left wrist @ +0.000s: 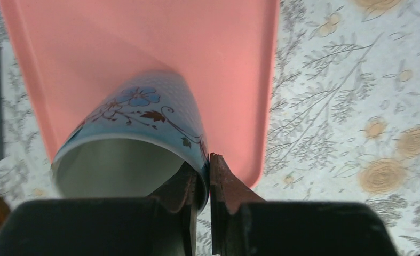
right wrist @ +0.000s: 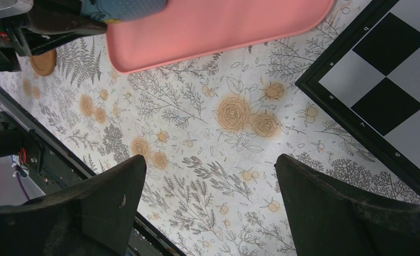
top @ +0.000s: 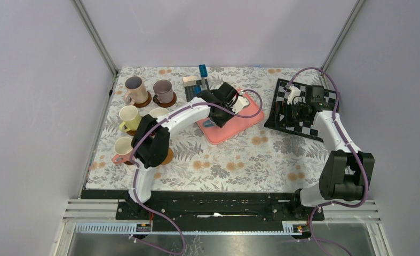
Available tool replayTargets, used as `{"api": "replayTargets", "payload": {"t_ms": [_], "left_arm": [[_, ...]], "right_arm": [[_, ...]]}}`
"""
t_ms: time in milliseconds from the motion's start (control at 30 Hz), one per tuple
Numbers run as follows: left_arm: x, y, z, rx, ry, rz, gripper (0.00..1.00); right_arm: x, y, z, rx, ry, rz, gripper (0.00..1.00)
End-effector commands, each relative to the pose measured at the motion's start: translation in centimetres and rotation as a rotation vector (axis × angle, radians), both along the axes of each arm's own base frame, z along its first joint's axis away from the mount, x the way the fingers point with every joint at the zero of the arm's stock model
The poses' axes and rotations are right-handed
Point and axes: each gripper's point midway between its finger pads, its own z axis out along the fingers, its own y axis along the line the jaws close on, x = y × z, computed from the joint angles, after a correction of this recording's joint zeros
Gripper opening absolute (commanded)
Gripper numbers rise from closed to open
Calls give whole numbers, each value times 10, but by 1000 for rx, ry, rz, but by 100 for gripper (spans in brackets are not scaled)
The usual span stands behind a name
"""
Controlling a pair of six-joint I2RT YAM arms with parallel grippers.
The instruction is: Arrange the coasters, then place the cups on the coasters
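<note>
The left gripper (left wrist: 206, 165) is clamped on the rim of the blue cup (left wrist: 143, 117), over the tray (left wrist: 143, 37). The right gripper (right wrist: 210, 176) has its fingers wide apart, near the chessboard (right wrist: 389, 80).

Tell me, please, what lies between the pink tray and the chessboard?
Nothing stands there: only bare flowered tablecloth lies between the pink tray and the chessboard. The right wrist view shows this stretch best.

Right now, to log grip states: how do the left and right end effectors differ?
Grip: the left end effector is shut on the rim of the light blue cup; the right end effector is open, empty. Place: left at the pink tray, right over the floral tablecloth beside the chessboard. Both have dark fingers.
</note>
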Motion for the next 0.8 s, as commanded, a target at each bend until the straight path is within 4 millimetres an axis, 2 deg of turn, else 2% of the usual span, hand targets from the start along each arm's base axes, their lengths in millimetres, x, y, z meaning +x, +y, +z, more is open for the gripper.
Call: {"api": "replayTargets", "payload": {"t_ms": [0, 167, 300, 567, 700, 767], "left_arm": [[16, 12, 25, 101, -103, -44, 2], [12, 8, 22, 112, -77, -82, 5], [10, 3, 26, 89, -63, -110, 14], [16, 1, 33, 90, -90, -111, 30], [17, -3, 53, 44, -117, -119, 50], [16, -5, 77, -8, -144, -133, 61]], "right_arm": [[3, -3, 6, -30, -40, -4, 98], [3, -2, 7, -23, -38, -2, 98], [2, -2, 7, -25, -41, -3, 98], [2, -2, 7, -24, -41, 0, 98], [2, -2, 7, -25, -42, 1, 98], [2, -2, 8, -24, -42, 2, 98]]}}
